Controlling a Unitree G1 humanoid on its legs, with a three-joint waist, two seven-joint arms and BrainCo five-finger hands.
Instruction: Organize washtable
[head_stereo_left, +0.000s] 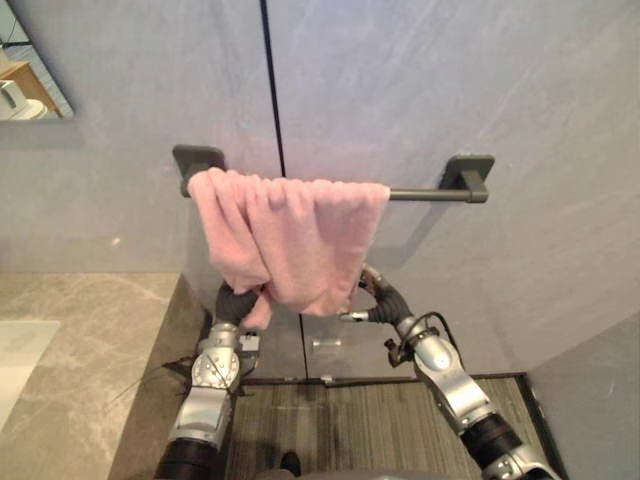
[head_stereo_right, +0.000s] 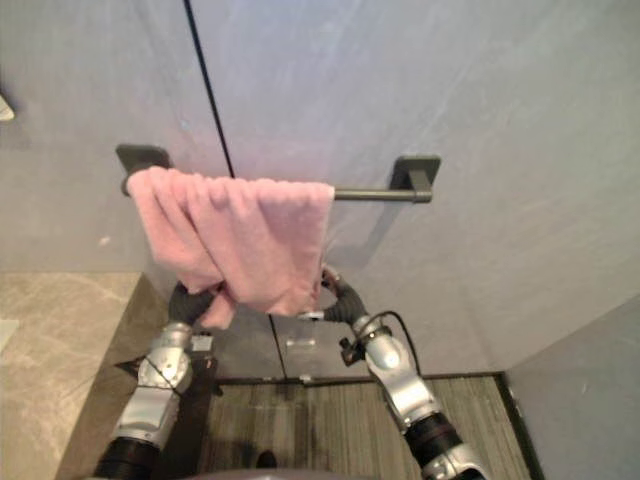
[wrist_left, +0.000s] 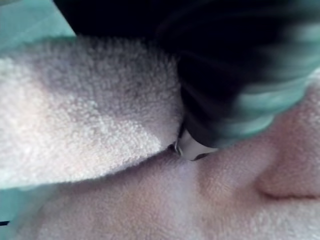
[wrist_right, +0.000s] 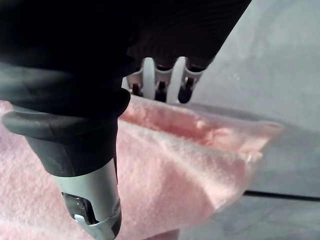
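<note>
On the rail (head_stereo_left: 430, 194), the towel (head_stereo_left: 300, 235) screens left hand (head_stereo_left: 237, 303) and right hand (head_stereo_left: 387, 301).

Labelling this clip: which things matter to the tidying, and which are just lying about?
In the job: pink towel, towel bar, left robot hand and right robot hand at the towel's lower edge.
Just around: stone counter, mirror corner, striped floor.

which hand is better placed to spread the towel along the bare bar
Right, probably: the right hand is at the right edge of the towel, nearest the bare bar; the left hand is under the bunched left corner.
</note>
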